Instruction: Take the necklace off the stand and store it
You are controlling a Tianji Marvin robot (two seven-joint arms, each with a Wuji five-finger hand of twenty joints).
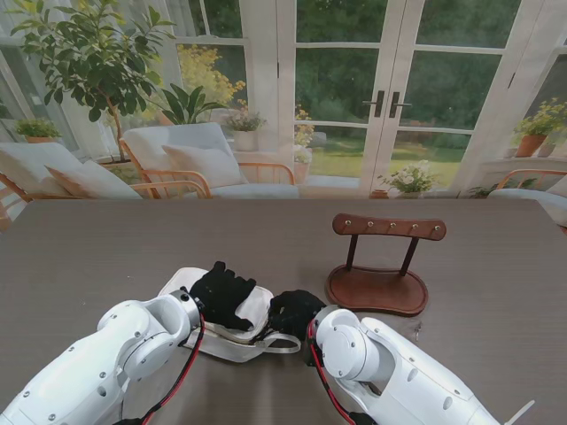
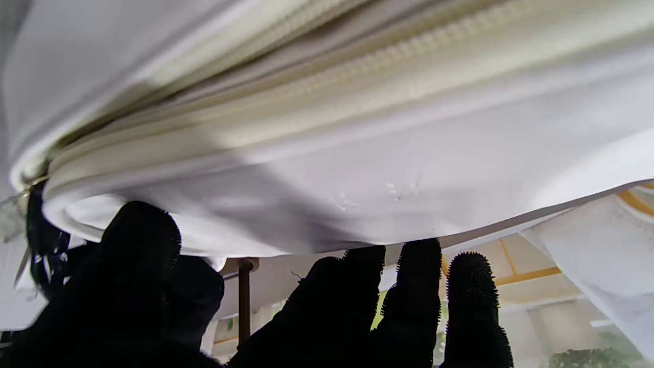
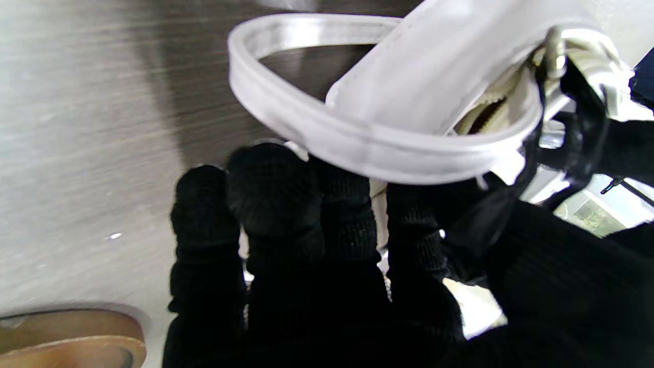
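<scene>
Left of the empty wooden stand (image 1: 384,266), the left hand (image 1: 221,292) presses flat on the soft white pouch (image 1: 244,323), the right hand (image 1: 292,312) pinches its zipper end, and the necklace, light and slippery, is unseen, likely inside.

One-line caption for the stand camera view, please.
Both gloved hands, left hand and right hand, work a white pouch beside the bare wooden stand.
</scene>
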